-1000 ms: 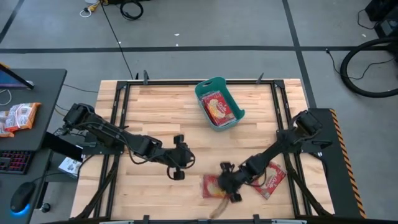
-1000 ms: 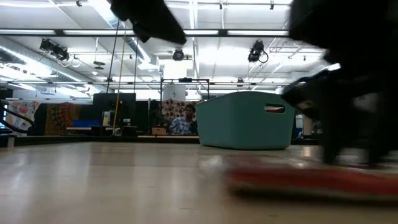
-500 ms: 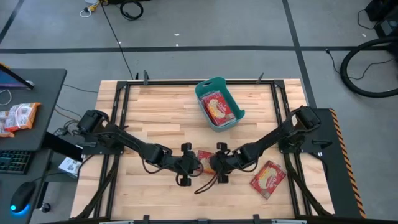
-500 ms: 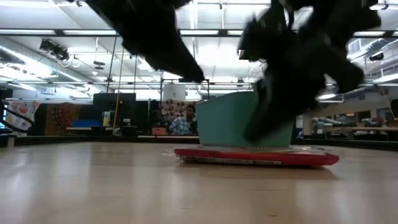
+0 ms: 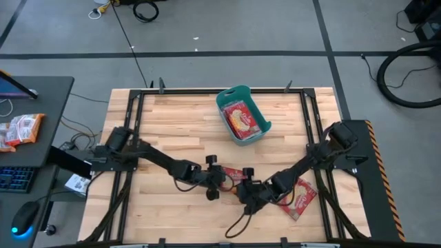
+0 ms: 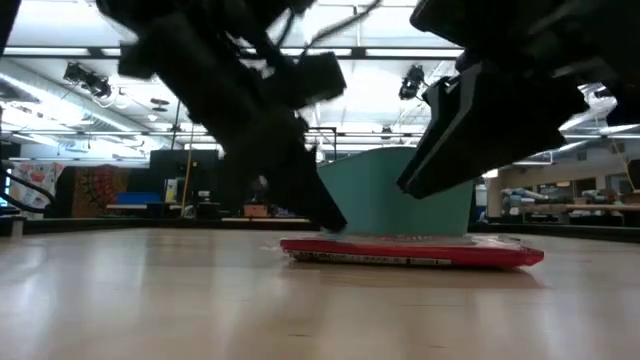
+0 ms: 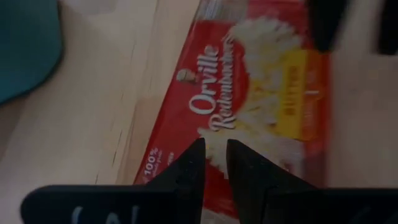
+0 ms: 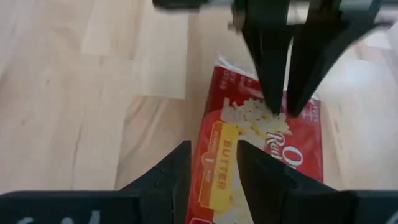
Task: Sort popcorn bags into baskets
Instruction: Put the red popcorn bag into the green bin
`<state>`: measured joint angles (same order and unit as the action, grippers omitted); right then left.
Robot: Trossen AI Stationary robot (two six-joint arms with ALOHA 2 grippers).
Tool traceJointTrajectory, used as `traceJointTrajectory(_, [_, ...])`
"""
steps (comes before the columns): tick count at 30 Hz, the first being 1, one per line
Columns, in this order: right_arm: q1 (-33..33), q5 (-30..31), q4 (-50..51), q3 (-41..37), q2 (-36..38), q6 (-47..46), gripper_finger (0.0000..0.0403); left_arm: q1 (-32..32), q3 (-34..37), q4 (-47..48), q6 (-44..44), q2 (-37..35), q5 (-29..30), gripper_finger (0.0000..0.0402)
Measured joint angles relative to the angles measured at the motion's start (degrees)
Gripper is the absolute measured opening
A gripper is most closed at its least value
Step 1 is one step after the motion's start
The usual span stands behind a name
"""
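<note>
A red popcorn bag (image 5: 233,175) lies flat on the wood near the table's middle, seen edge-on in the low view (image 6: 410,252). My left gripper (image 5: 214,182) comes at it from the table's left, fingers almost together over its printed face (image 7: 261,93). My right gripper (image 5: 249,194) hangs just near-right of the bag, slightly open and clear above it (image 6: 470,130). A second bag (image 5: 301,198) lies under my right arm. The teal basket (image 5: 222,100) stands toward the far edge with bags inside. My left gripper sets its nearly closed fingertips (image 8: 274,102) on the bag's top face by the popcorn picture (image 8: 252,115). They slant down from the table's left. The bag stays flat on the table; in the low view the finger meets its left end (image 6: 300,243).
A dark cable (image 5: 238,222) trails from my right gripper toward the near edge. Orange-and-white packets (image 5: 21,128) sit on the side desk off the table's left. Bare wood lies between the bag and the basket.
My right gripper dragged the bag from the near edge toward the table's middle. It then drew back toward the near right and rose off it. My left arm reached rightward, and its gripper came down onto the bag.
</note>
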<state>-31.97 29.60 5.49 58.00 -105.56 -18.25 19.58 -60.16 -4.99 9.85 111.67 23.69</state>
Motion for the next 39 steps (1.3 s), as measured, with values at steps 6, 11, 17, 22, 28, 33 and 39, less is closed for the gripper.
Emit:
traceJointTrajectory(6, [-1.2, 2.8, 1.0, 0.0, -1.4, 0.4, 0.0134, -0.6, -0.2, -1.8, 0.2, 3.2, 0.4, 0.0071])
traceJointTrajectory(11, [-1.4, 2.4, 0.2, 0.0, -1.3, 3.0, 0.0134, 0.1, -0.2, -2.0, 2.8, 3.5, 0.0, 0.0071])
traceJointTrajectory(17, [-3.2, 0.5, 0.0, 0.0, -1.4, 6.3, 0.0134, 1.3, -0.1, -3.9, 4.7, 3.6, -0.9, 0.0071])
traceJointTrajectory(22, [-5.8, 3.3, -4.6, 0.2, -4.5, 6.3, 0.0134, 1.7, 0.0, -4.9, 5.7, 3.7, -1.1, 0.0071])
traceJointTrajectory(28, [-6.3, 9.4, -3.4, 2.3, -9.6, 4.0, 0.0134, 1.8, 0.0, -5.7, 6.1, 3.7, -1.4, 0.0071])
traceJointTrajectory(33, [-5.9, 13.2, 0.3, 4.3, -12.3, 3.5, 0.0134, 2.0, 0.0, -5.4, 7.6, 3.7, -1.5, 0.0071])
traceJointTrajectory(39, [-5.4, 12.9, 2.5, 4.2, -12.1, 3.2, 0.0121, 2.4, 0.0, -5.5, 7.6, 3.7, -2.3, 0.0071])
